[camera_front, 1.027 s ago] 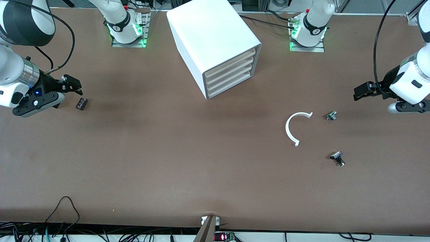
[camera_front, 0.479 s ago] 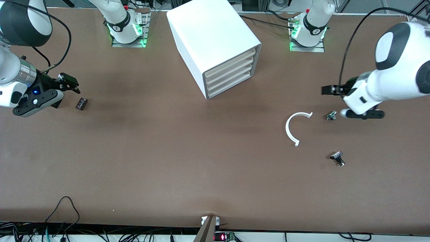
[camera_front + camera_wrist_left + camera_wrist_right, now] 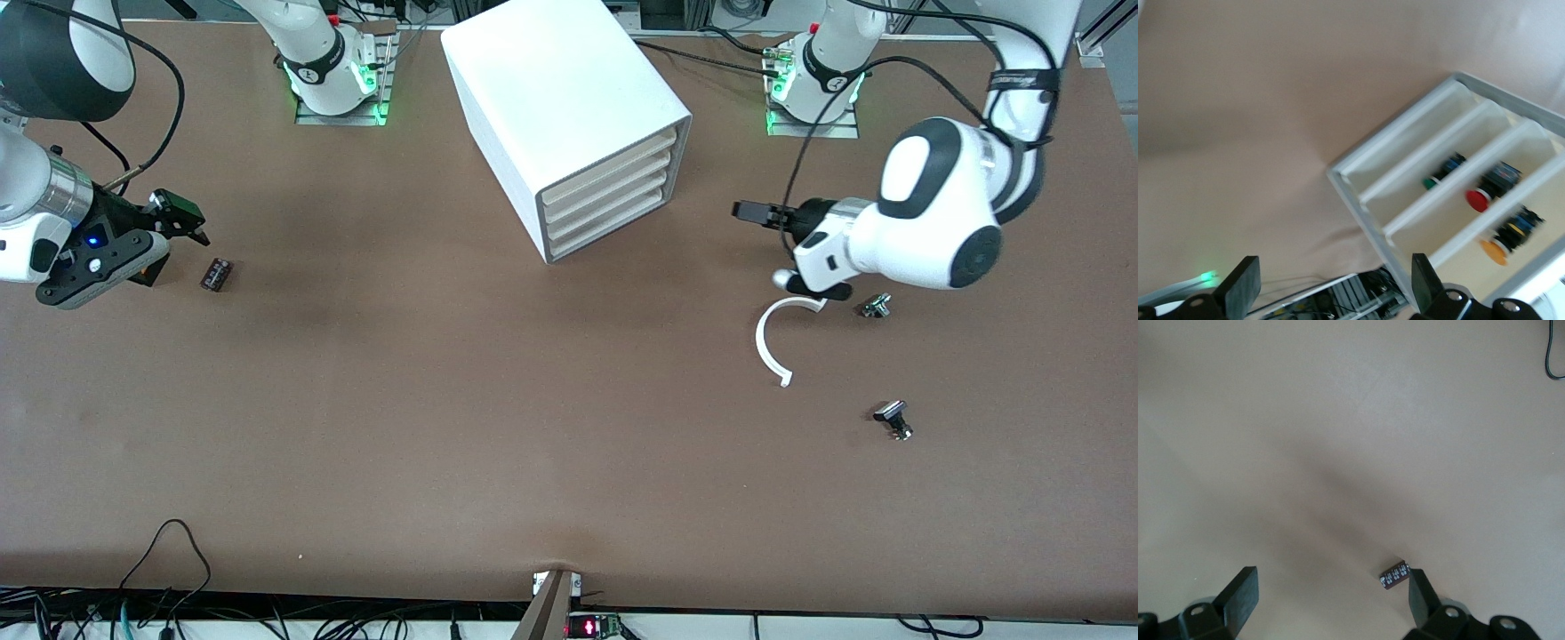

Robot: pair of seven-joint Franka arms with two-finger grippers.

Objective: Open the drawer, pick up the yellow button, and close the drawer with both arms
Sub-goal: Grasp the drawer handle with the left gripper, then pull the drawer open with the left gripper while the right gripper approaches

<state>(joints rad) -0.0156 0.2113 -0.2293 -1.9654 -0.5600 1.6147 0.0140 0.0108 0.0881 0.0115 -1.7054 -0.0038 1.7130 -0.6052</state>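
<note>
The white cabinet [image 3: 551, 98] stands at the table's back middle with its four cream compartments open at the front. The highest compartment [image 3: 609, 162] also shows in the left wrist view [image 3: 1531, 200]. Through the open fronts I see a green, a red and an orange-capped button [image 3: 1494, 249] with a black body; the orange one sits in the end compartment of the row. It is hidden in the front view. My left gripper [image 3: 741, 211] [image 3: 1331, 293] is open and empty, in the air beside the open fronts and pointing at them. My right gripper [image 3: 189, 222] [image 3: 1331, 600] is open and empty at the right arm's end.
A small dark rectangular part [image 3: 216, 274] [image 3: 1395, 575] lies beside the right gripper. A white C-shaped ring [image 3: 770, 342], a small metal part [image 3: 876, 306] and a black-topped part [image 3: 892, 418] lie under and near the left arm. Cables run along the table's front edge.
The left arm has swung in from its end of the table toward the cabinet's open front. The right gripper has stayed beside the dark part.
</note>
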